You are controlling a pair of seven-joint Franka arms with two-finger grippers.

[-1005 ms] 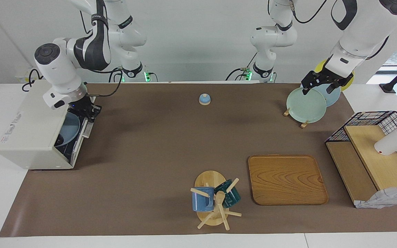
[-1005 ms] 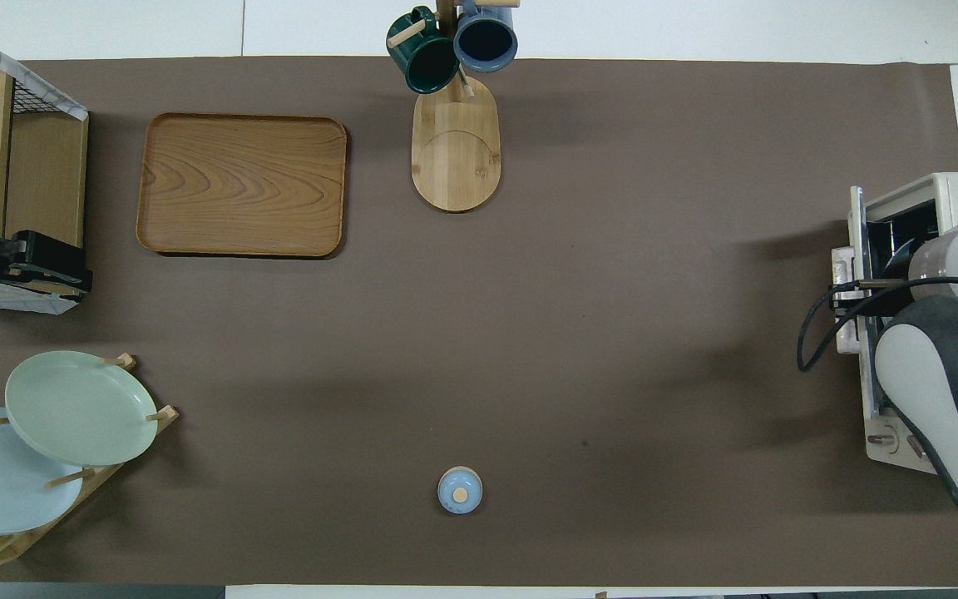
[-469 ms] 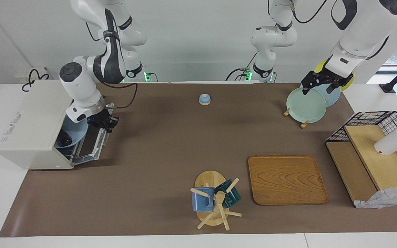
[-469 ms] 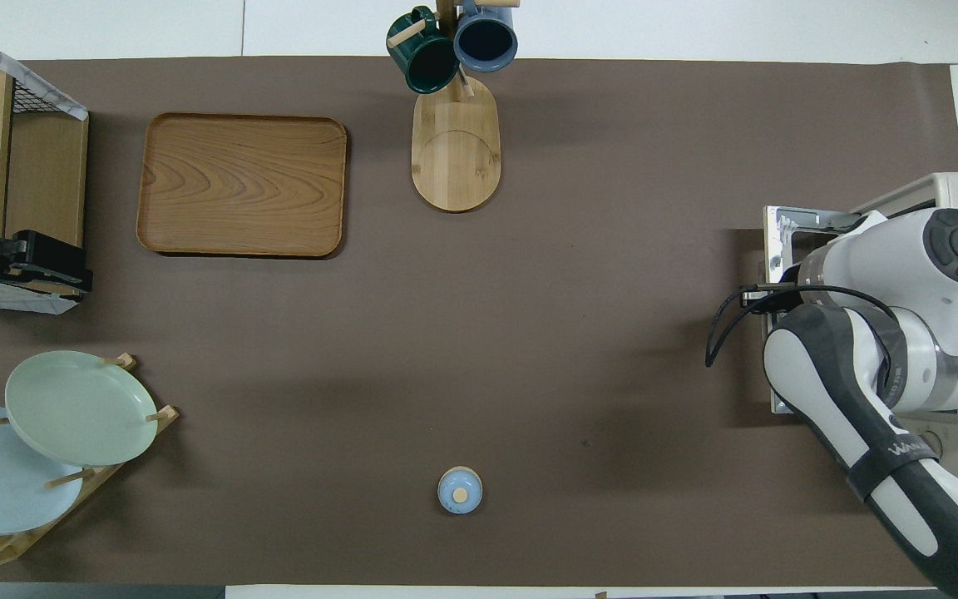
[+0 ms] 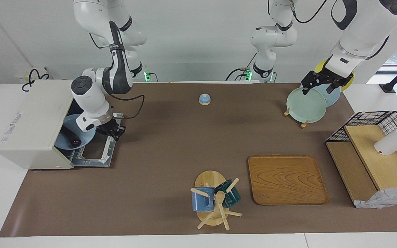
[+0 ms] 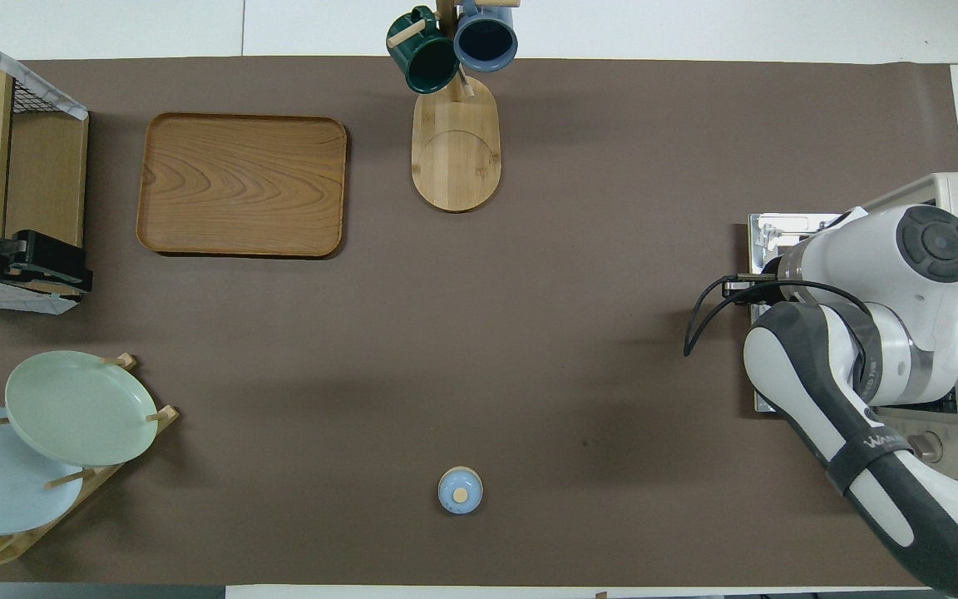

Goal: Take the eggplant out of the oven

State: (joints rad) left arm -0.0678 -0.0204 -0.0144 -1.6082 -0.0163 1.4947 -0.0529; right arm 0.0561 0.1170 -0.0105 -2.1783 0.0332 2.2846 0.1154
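Eggplant (image 5: pixel 70 137): dark purple-black, slim, being seen only in part, lying in a pale blue bowl (image 5: pixel 68 132) inside the oven (image 5: pixel 34 124) at the right arm's end of the table. It is judged light, fairly firm and smooth-skinned, so likely slippery; a hold across the thick middle is being favoured over the thin stem end, which cannot be made out.

Oven: boxy, off-white, matte, with small printing on its side. Its door (image 5: pixel 97 151) is lying folded down flat on the brown table cover, the dark glass framed in bright metal.

Right gripper (image 5: pixel 110 131): being held at the door's outer edge, at about 2 o'clock from the bowl; whether its fingers are wide or narrow cannot be told. In the overhead view it is being hidden under the arm's own wrist.

Left gripper (image 5: pixel 319 84): being kept waiting over the pale green plate (image 5: pixel 305 105) on a wooden rack; its fingers are wide open.

Also listed: a wooden tray (image 5: pixel 287 179), smooth-grained with rounded corners; a mug stand (image 5: pixel 212 201) with two glazed mugs; a small blue knob-topped lid (image 5: pixel 204 99).
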